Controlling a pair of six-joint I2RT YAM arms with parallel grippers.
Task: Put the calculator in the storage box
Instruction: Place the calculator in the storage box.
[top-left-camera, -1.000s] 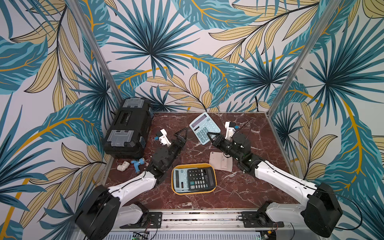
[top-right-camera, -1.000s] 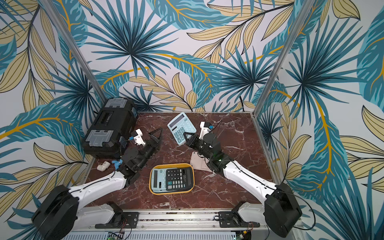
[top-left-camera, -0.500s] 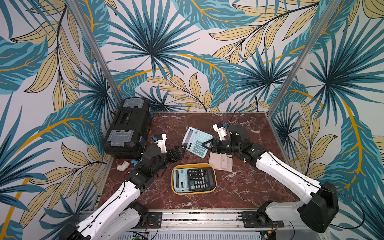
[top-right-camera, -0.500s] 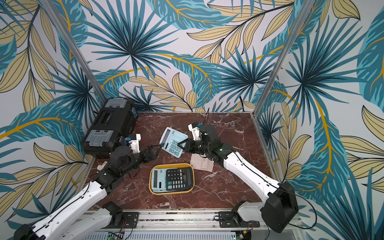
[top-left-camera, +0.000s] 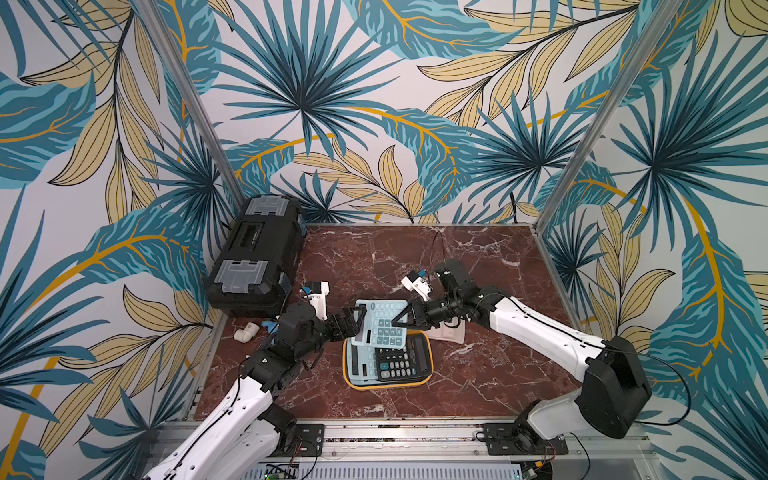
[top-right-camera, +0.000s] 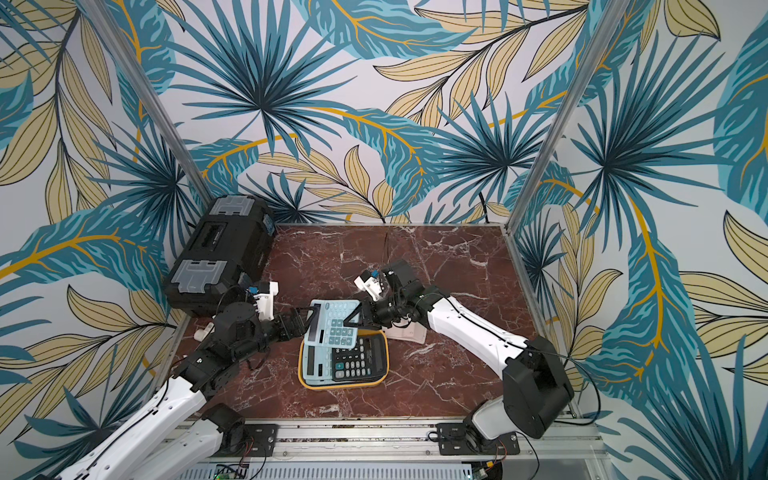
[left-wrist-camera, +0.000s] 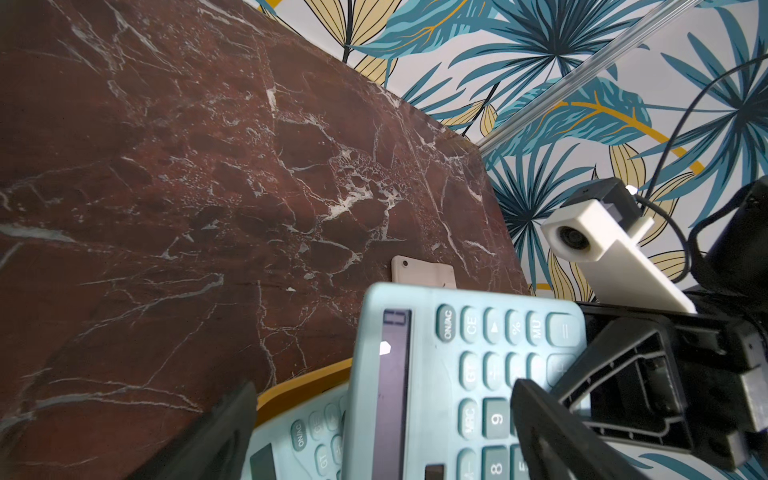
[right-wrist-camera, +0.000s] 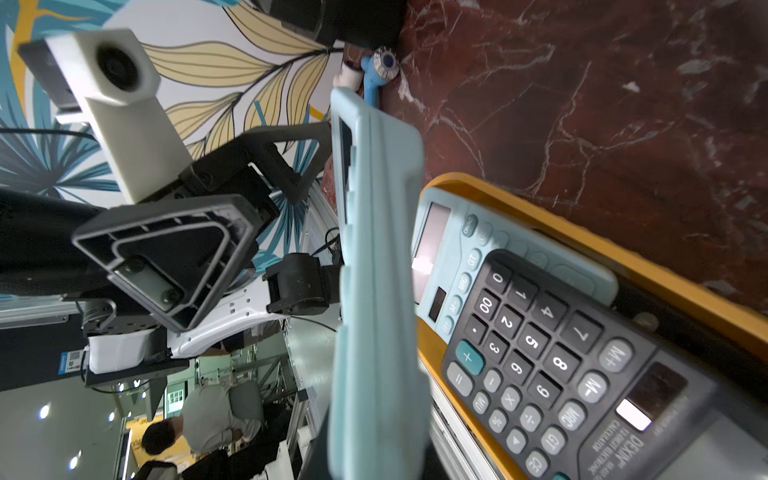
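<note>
Left wrist view: calculator (left-wrist-camera: 469, 365), display end nearest, stretches toward right tool (left-wrist-camera: 577, 365).

I see a big black toolbox (top-left-camera: 257, 257) with grey latches at the back left of the dark red marble table (top-left-camera: 478, 257), close to the wall. In front of it, by the table's left edge, lie a little white pipe bend (top-left-camera: 246, 332) and a small blue thing (top-left-camera: 270, 326), just beside each other. A flat pale card (top-left-camera: 451, 334) lies on the table. The walls (top-left-camera: 299, 83) show big blue and yellow leaves. In the right wrist view, people (right-wrist-camera: 216, 415) stand far off.
</note>
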